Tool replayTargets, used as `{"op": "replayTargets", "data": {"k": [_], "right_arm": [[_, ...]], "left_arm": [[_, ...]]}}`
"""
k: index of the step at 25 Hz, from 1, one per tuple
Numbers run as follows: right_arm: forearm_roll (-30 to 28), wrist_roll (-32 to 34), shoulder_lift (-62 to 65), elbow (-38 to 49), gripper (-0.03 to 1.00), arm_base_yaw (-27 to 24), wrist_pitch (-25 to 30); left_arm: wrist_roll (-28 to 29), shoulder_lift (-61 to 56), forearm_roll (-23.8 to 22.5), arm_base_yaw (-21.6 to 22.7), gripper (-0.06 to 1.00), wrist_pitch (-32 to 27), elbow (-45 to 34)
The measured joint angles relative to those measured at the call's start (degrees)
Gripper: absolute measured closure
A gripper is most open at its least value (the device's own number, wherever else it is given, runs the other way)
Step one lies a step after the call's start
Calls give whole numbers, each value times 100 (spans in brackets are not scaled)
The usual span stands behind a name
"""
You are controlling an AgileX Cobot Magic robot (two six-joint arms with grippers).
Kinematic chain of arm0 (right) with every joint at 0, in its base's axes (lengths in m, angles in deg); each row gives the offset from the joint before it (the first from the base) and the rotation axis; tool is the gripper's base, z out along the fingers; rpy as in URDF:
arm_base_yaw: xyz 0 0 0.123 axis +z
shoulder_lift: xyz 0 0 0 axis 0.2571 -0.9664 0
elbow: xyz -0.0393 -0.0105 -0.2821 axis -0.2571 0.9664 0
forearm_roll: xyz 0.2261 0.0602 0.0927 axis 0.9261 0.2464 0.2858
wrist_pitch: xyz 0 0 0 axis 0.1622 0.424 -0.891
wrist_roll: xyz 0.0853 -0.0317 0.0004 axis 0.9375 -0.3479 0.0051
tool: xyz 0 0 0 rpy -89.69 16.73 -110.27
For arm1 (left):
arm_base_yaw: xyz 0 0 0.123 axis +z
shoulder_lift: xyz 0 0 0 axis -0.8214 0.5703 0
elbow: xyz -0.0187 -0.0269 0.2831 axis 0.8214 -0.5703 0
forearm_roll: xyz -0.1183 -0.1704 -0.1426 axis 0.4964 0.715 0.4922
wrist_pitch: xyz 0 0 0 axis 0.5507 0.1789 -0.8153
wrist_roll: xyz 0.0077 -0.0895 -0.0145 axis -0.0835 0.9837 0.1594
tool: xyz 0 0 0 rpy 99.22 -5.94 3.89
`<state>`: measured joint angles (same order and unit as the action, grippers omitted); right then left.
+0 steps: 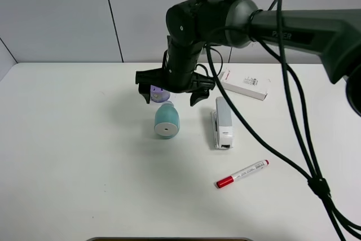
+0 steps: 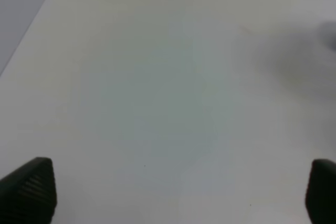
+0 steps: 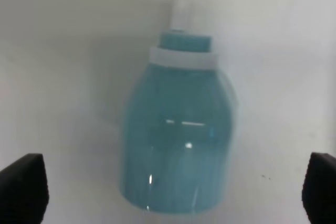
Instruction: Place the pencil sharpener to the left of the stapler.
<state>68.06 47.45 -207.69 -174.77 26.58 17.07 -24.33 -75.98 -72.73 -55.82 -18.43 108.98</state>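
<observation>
The teal pencil sharpener lies on its side on the white table, its white round end face toward the front edge. It rests a short gap to the left of the light-grey stapler. My right gripper hangs open just above and behind the sharpener, one finger out to each side, touching nothing. In the right wrist view the sharpener fills the space between the spread fingertips. My left gripper is open over bare table and is out of the exterior view.
A small purple round container sits right behind the sharpener, partly under the right gripper. A white box with red print lies behind the stapler. A red-capped marker lies at the front right. Black cables hang from the right arm.
</observation>
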Motion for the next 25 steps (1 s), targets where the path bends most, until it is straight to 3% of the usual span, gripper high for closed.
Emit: {"op": "replayTargets", "data": {"k": [16,25], "right_arm": [[-1735,-28,2218,0,1,0,135],[-2339,-617,3454,0,1,6,744]], "left_arm": [[0,0,0,0,-1,0,0],[0,0,0,0,-1,0,0]]}}
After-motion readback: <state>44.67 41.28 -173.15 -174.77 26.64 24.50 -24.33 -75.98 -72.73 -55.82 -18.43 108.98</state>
